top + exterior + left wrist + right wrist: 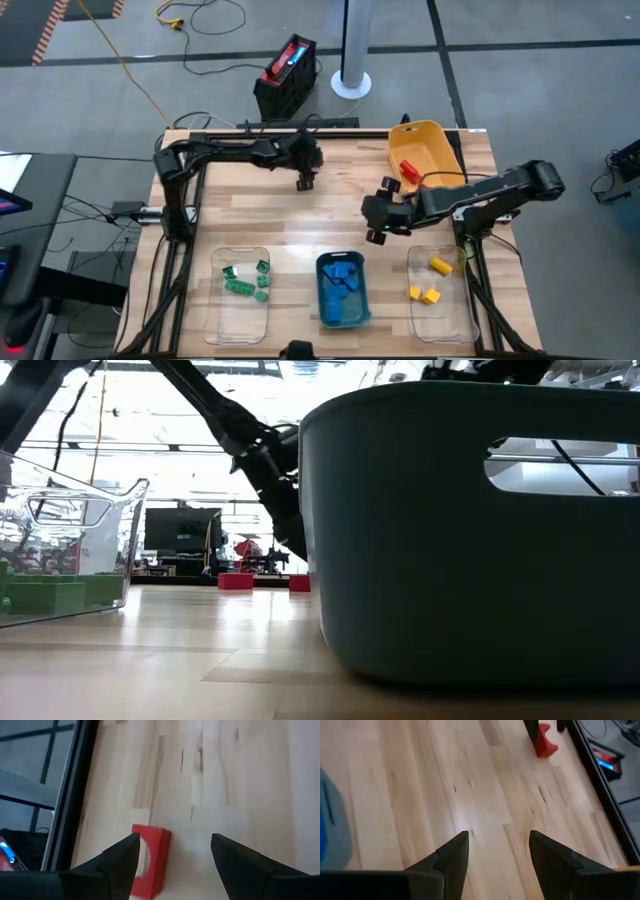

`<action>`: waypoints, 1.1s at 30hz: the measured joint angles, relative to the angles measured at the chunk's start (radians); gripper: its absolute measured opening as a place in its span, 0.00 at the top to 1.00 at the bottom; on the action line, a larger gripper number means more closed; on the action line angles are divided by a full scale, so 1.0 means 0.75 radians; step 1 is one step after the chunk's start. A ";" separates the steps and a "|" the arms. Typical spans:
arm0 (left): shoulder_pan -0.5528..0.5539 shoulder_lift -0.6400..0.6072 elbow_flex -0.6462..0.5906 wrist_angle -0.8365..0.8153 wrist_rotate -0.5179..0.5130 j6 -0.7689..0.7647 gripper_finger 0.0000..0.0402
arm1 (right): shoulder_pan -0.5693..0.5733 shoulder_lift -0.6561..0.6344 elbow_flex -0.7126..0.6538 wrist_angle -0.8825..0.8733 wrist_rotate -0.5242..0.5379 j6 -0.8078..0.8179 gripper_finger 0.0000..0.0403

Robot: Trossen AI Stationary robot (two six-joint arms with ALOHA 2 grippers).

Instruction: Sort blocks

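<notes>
A red block point(150, 857) lies on the bare wood near the table's far edge. My left gripper point(175, 840) is open and hangs over it point(305, 182); in its wrist view the block shows between the fingers, close to one of them. The right wrist view shows the same red block point(546, 742) far off. My right gripper point(498, 836) is open over bare table right of centre point(378, 215). Another red block point(408, 170) lies in the yellow bin point(440, 140). Green blocks point(245, 280), blue blocks point(345, 280) and yellow blocks point(430, 285) lie in three bins by the near edge. My left gripper comes at the red block from above with the fingers open. One finger overlaps the block in view, and I cannot tell whether it touches. The block lies flat on the table.
Along the near edge stand a clear bin point(222, 310), a teal bin point(322, 300) and a second clear bin point(455, 310). The teal bin point(470, 530) fills most of the low view. Bare wood lies between the two grippers and the bins.
</notes>
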 joint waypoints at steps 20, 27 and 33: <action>0.053 0.194 0.141 -0.232 -0.006 0.019 0.74 | 0.025 -0.140 -0.091 0.178 -0.005 -0.118 0.46; 0.036 0.169 0.145 -0.240 -0.013 -0.001 0.93 | -0.005 -0.139 -0.086 0.181 -0.005 -0.076 0.46; 0.005 0.033 0.145 -0.175 -0.016 0.007 0.91 | -0.058 -0.139 -0.071 0.201 -0.005 0.066 0.46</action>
